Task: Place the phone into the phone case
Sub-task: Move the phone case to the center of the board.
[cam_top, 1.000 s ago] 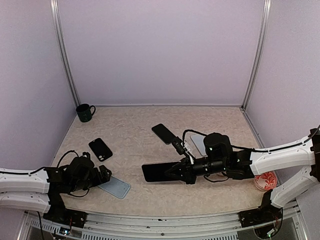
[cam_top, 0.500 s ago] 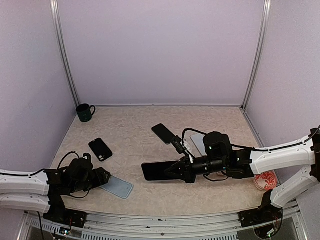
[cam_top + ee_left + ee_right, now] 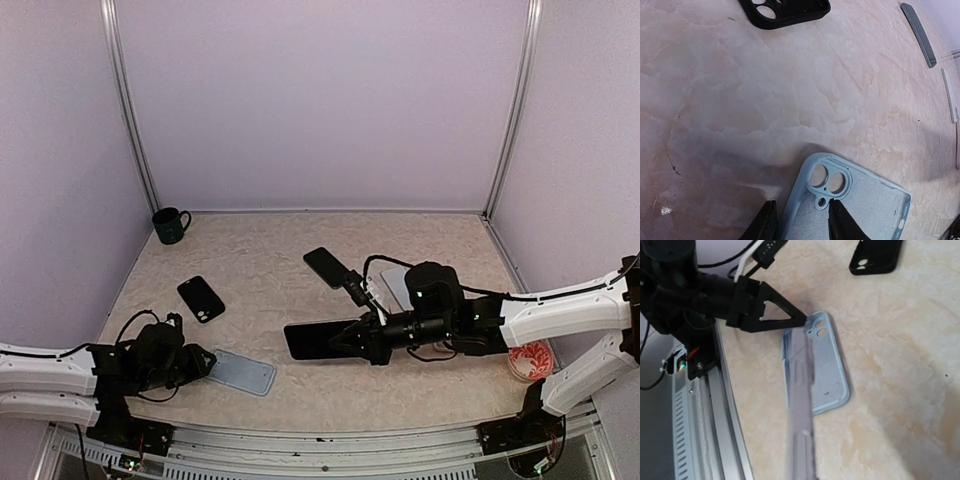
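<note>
The light blue phone case (image 3: 245,372) lies open side up near the front left. My left gripper (image 3: 203,363) is low at its camera-hole end. In the left wrist view the fingers (image 3: 801,203) straddle the phone case (image 3: 855,200) side wall, one outside and one on the case floor, with a small gap on each side. My right gripper (image 3: 350,342) is shut on the black phone (image 3: 310,343) and holds it above the table at centre. In the right wrist view the phone (image 3: 800,405) shows edge-on over the blue case (image 3: 827,370).
A black case (image 3: 200,298) lies left of centre. A second black phone or case (image 3: 328,267) and a grey case (image 3: 398,285) lie behind the right arm. A green mug (image 3: 170,225) stands at the back left, a red dish (image 3: 530,361) at the front right.
The left jaws have narrowed around the blue case's edge. The case has slid and turned to the right. The right arm with the phone has barely moved.
</note>
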